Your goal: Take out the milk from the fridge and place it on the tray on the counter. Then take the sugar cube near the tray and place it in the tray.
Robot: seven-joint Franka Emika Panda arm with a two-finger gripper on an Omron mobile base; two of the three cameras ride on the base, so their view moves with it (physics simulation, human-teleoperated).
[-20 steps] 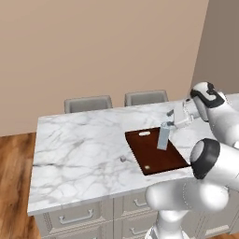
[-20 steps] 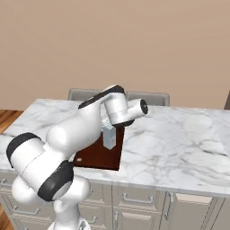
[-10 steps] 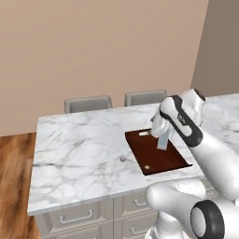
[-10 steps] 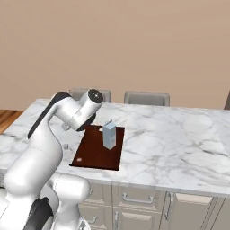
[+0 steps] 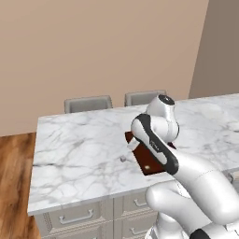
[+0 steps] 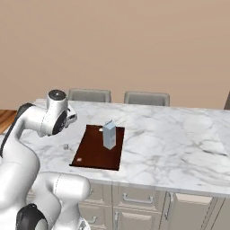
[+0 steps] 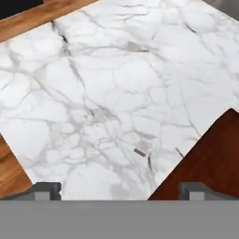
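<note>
Two dark fingertips (image 7: 46,190) stand wide apart at the bottom of the hand view, with nothing between them; the gripper (image 7: 119,191) hangs over bare marble. Ahead of the tips, a little nearer the right one, lies the sugar cube (image 7: 143,147), a tiny whitish-grey block with one darker shaded face, sitting flat on the counter (image 7: 93,84) and clear of both fingers. It is just beside the tray (image 7: 210,158) but not touching it; in the right base view the cube (image 6: 66,146) sits off the tray's left long edge.

The tray (image 6: 96,150) is a flat, dark reddish-brown rectangular board with a smooth finish and a small pale slot at its far short end; its long axis runs from the counter's front edge toward the far side. On its far half the milk (image 6: 109,134) stands upright, a pale blue-grey carton with a gabled top, its long axis vertical.

The counter is white marble with grey veins, over beige drawers (image 6: 134,197) with metal handles. Two grey chair backs (image 6: 146,98) rise behind it, against a plain tan wall (image 6: 134,40).
</note>
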